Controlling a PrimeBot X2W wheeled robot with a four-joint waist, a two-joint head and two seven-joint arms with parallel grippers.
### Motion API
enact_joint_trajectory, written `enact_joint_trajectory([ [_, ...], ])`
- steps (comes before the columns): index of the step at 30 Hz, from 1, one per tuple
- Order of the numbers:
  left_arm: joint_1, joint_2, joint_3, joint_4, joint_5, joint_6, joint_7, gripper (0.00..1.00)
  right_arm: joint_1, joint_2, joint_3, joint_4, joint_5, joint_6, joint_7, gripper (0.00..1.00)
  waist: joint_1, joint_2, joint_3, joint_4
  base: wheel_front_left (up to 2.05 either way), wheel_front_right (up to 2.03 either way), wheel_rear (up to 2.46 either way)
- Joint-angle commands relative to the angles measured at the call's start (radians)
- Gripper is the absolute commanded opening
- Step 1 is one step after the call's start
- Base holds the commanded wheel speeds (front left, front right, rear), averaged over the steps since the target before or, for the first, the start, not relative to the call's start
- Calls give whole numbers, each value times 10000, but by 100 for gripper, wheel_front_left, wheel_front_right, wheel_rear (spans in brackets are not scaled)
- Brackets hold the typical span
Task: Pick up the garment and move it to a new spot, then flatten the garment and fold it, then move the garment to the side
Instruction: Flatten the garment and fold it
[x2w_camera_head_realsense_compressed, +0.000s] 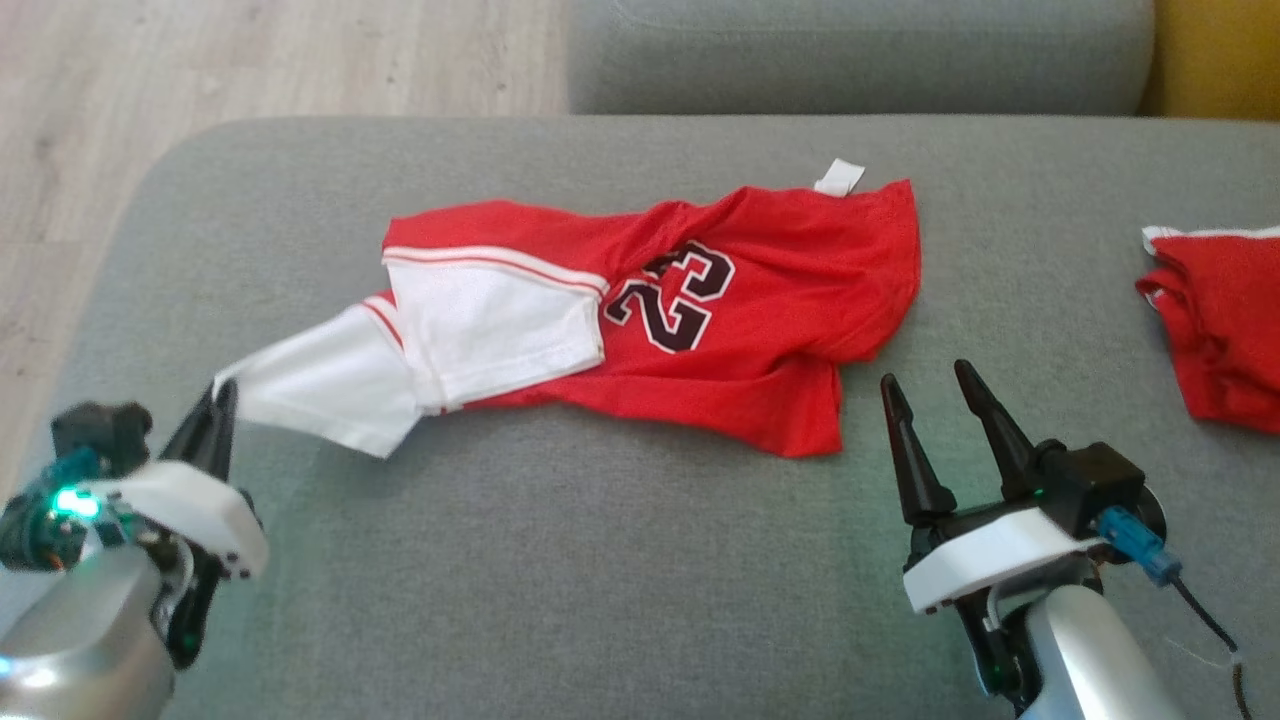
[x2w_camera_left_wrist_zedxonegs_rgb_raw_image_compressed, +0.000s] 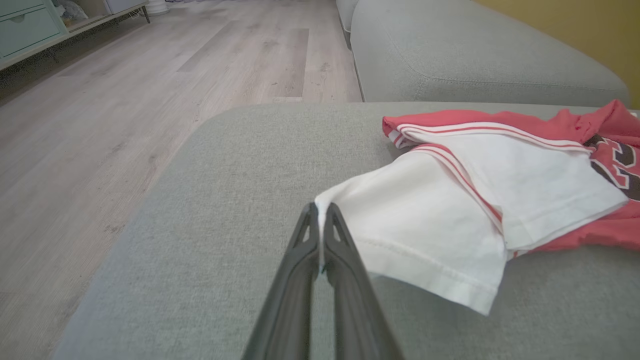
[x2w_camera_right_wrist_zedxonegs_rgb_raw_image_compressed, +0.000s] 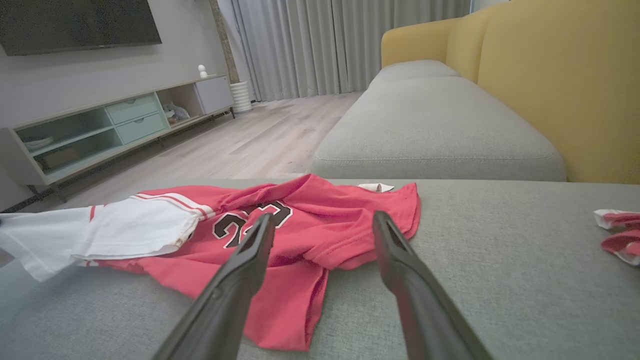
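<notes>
pinching the corner of a white sleeve (x2w_camera_left_wrist_zedxonegs_rgb_raw_image_compressed: 425, 235), the left gripper (x2w_camera_left_wrist_zedxonegs_rgb_raw_image_compressed: 320, 207) has its fingers (x2w_camera_left_wrist_zedxonegs_rgb_raw_image_compressed: 345, 255) pressed together on the cloth at the near left of the grey sofa cushion (x2w_camera_head_realsense_compressed: 600, 560). the sleeve is drawn out from the body of the red number 23 garment (x2w_camera_head_realsense_compressed: 760, 300), which lies rumpled across the cushion's middle. the hold at the very tip looks chosen to pull the sleeve straight for flattening. the right gripper (x2w_camera_head_realsense_compressed: 924, 373) hovers just beside the garment's lower right hem, fingers (x2w_camera_right_wrist_zedxonegs_rgb_raw_image_compressed: 240, 280) apart and empty, seemingly placed to take that corner as a counter-hold. a second red garment (x2w_camera_head_realsense_compressed: 1215, 330) lies well apart at the cushion's right edge.
</notes>
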Motion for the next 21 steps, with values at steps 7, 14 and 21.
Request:
enact_joint_trajectory([
  [7,169,620,358,-892,207,373,-217,69,65,-16,193,-315,107,-9,-7,100,1,-1,-302,396,0,0,0],
  [14,394,311,1745,-3864,1693,1602,-265,100,94,-16,-149,-310,59,-9,-14,100,1,-1,-388,758,0,0,0],
  [21,2510,-649,3533,-6592,3186,2686,-268,100,313,-16,-227,-221,15,-9,123,100,1,-1,-320,851,0,0,0],
])
